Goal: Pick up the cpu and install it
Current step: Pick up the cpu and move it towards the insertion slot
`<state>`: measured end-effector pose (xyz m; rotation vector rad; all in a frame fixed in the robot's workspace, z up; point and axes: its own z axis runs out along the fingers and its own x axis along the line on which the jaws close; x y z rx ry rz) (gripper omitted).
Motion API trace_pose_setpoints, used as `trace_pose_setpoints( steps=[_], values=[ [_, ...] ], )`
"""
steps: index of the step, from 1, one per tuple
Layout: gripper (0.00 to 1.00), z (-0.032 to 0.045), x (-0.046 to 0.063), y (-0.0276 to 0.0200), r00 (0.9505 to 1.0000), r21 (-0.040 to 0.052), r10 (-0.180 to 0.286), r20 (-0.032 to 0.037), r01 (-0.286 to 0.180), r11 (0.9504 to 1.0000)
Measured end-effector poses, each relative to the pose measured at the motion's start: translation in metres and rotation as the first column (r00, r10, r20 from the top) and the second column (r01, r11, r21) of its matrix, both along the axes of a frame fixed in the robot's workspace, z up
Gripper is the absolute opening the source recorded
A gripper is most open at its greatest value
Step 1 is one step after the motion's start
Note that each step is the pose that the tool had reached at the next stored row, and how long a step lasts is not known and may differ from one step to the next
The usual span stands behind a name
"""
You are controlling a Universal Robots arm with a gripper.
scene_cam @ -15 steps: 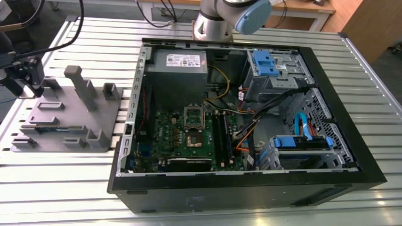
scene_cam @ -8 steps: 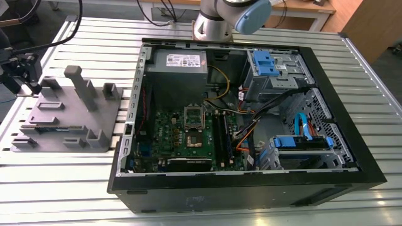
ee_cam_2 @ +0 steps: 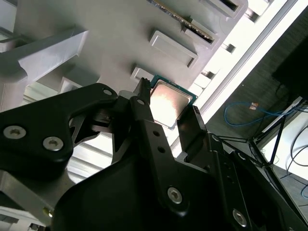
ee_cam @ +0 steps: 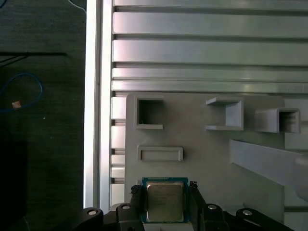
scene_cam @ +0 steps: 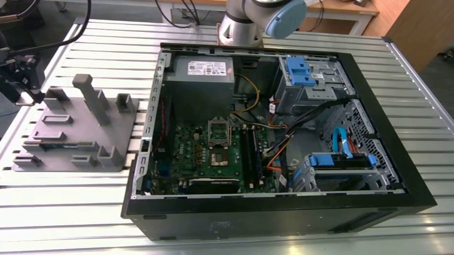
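The cpu [ee_cam: 165, 201], a small square chip with a shiny silver top and thin green rim, sits between my gripper's [ee_cam: 165, 192] two black fingers in both wrist views. The fingers [ee_cam_2: 143, 103] press against its opposite edges, so the gripper [ee_cam_2: 166, 111] is shut on it. It is just over the corner of the grey plastic tray [ee_cam: 207, 163]. In the exterior view, the gripper [scene_cam: 27, 87] is at the tray's [scene_cam: 124, 127] far left end. The motherboard socket [scene_cam: 216, 154] lies inside the open computer case [scene_cam: 284, 210], with its metal frame [scene_cam: 218, 129] flipped up.
The grey tray carries upright blocks [scene_cam: 85, 93] and hollow pockets [ee_cam: 150, 113]. The slatted metal table [scene_cam: 64, 212] ends close beside the tray, with dark floor and a blue cable [ee_cam: 21, 91] beyond. The arm's base [scene_cam: 248, 24] stands behind the case.
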<state>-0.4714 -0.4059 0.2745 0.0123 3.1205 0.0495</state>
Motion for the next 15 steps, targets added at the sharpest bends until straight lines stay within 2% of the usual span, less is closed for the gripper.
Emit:
trace_pose_setpoints(
  steps=[6,15],
  values=[
    [0.47,0.0069,0.0,0.0,1.0,0.0,0.0,0.0,0.0,1.0],
    [0.47,0.0074,0.0,0.0,1.0,0.0,0.0,0.0,0.0,1.0]
  ],
)
